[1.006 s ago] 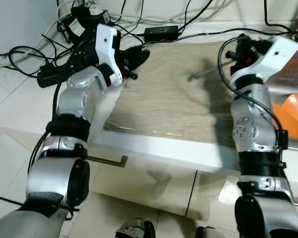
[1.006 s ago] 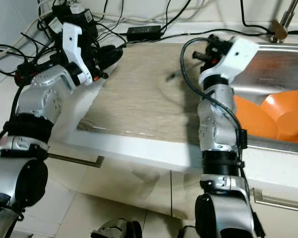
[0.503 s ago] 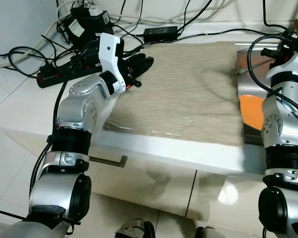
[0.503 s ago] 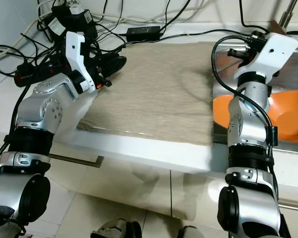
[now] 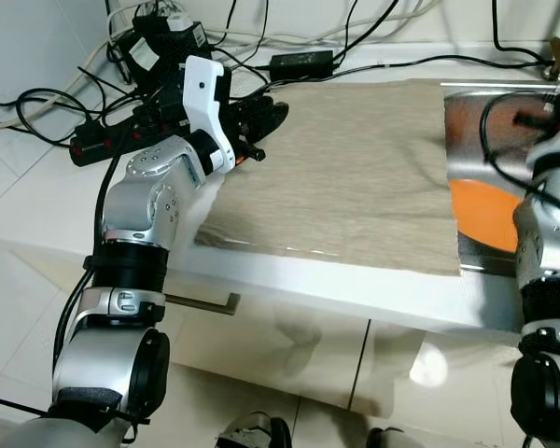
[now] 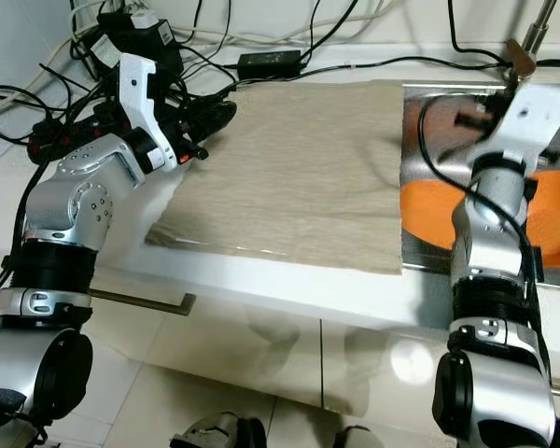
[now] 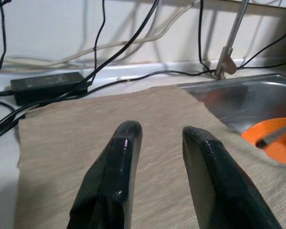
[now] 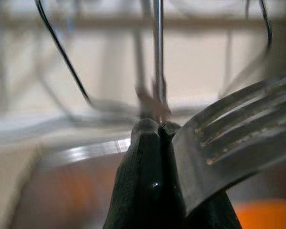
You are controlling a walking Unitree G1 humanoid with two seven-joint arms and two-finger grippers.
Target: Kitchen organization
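Note:
A beige mat (image 5: pixel 355 168) covers the white counter beside a steel sink (image 5: pixel 476 103). An orange bowl (image 6: pixel 429 210) lies in the sink. My right gripper (image 8: pixel 152 126) is shut on a metal fork (image 8: pixel 229 143), whose tines stick out beside the fingers. That gripper (image 6: pixel 465 117) hangs over the sink, above the orange bowl. My left gripper (image 7: pixel 159 131) is open and holds nothing. It hovers low over the mat's far left corner (image 5: pixel 261 117), pointing toward the sink.
A power strip (image 5: pixel 103 140), a black adapter (image 5: pixel 301 63) and tangled cables crowd the counter behind and left of the mat. A faucet (image 6: pixel 532 37) stands behind the sink. A drawer handle (image 5: pixel 201 301) juts out below the counter edge.
My right arm has swung to the right with the fork, from above the mat's right side to over the sink. The left gripper has barely shifted.

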